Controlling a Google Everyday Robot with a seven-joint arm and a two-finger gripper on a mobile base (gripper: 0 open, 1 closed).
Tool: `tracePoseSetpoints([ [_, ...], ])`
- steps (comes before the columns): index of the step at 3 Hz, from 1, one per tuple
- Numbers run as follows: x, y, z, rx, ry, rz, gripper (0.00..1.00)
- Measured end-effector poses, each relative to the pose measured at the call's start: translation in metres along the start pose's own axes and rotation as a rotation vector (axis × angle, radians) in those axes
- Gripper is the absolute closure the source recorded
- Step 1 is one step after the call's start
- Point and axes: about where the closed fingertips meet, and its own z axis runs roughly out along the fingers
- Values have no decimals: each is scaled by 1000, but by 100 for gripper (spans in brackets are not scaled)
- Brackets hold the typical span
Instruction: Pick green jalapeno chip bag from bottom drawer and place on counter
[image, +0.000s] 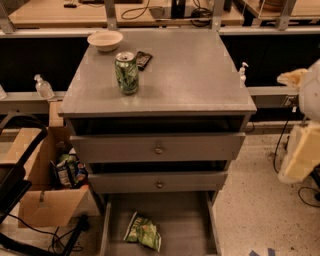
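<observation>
The green jalapeno chip bag (143, 231) lies crumpled on the floor of the open bottom drawer (190, 225), left of its middle. The counter (195, 70) is the grey top of the cabinet. My gripper (299, 155) is the cream piece at the right edge of the view. It hangs beside the cabinet at the height of the upper drawers, well apart from the bag.
On the counter stand a green patterned soda can (126, 72), a white bowl (105, 40) and a dark packet (143, 59). Two closed drawer fronts with knobs (158, 149) sit above the open drawer. A cardboard box (47, 200) with snack packets stands on the floor to the left.
</observation>
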Motion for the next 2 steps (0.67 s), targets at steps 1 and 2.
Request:
tracePoseSetpoints([
  [1,12,27,63,7,-113,34,0],
  [2,8,21,108,47,-187,72,0],
])
